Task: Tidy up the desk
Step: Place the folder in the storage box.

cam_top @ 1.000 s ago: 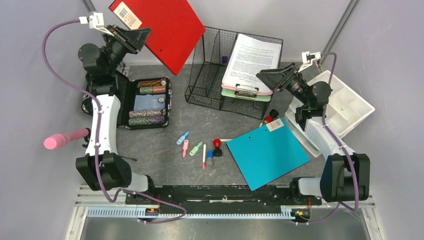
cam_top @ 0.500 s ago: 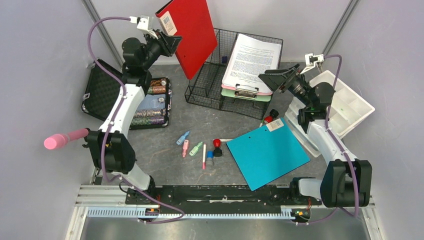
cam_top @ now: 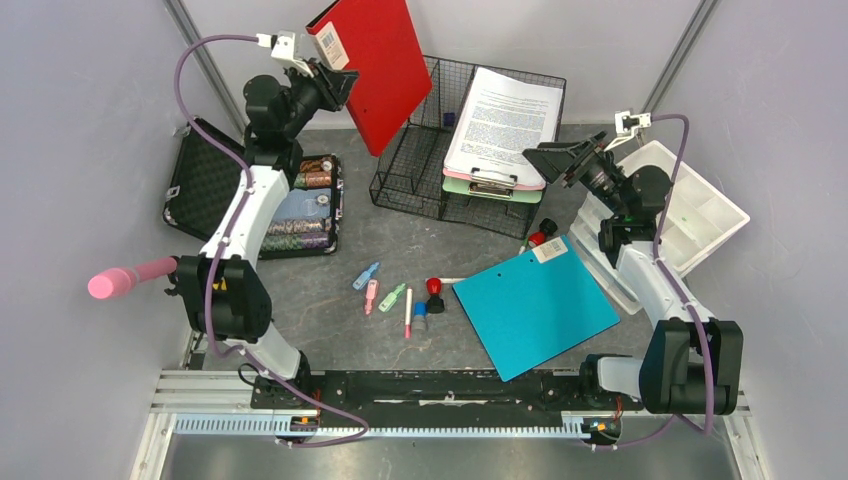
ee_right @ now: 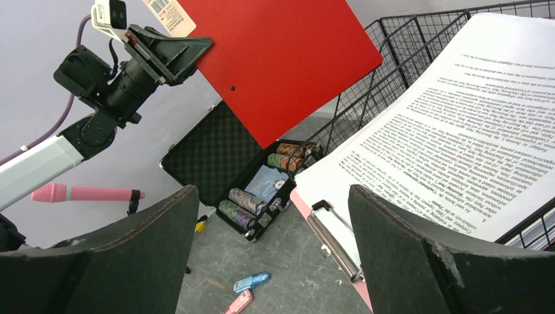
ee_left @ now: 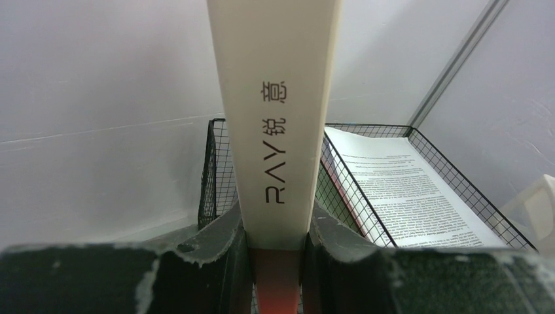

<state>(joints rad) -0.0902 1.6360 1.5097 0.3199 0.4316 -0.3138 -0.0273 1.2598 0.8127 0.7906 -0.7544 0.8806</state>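
Swung toward the wire rack (cam_top: pixel 410 178), the red folder (cam_top: pixel 378 70) sits clamped in the left gripper (cam_top: pixel 338 82); right gripper (cam_top: pixel 545 160) gapes wide, empty.

Lab test booth: pale grey walls (cam_top: pixel 60 200) around a desk (cam_top: pixel 320 322), robot arms (cam_top: pixel 228 230) on aluminium rail (cam_top: pixel 440 426)

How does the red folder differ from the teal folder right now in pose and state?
The red folder is lifted off the desk, clamped by its edge in the left gripper and tilted near the wire rack; the teal folder lies flat on the desk, with no gripper on it. The red folder is at the far left, the teal folder at the near right. Both are flat rectangles with a pale sticker at one corner.
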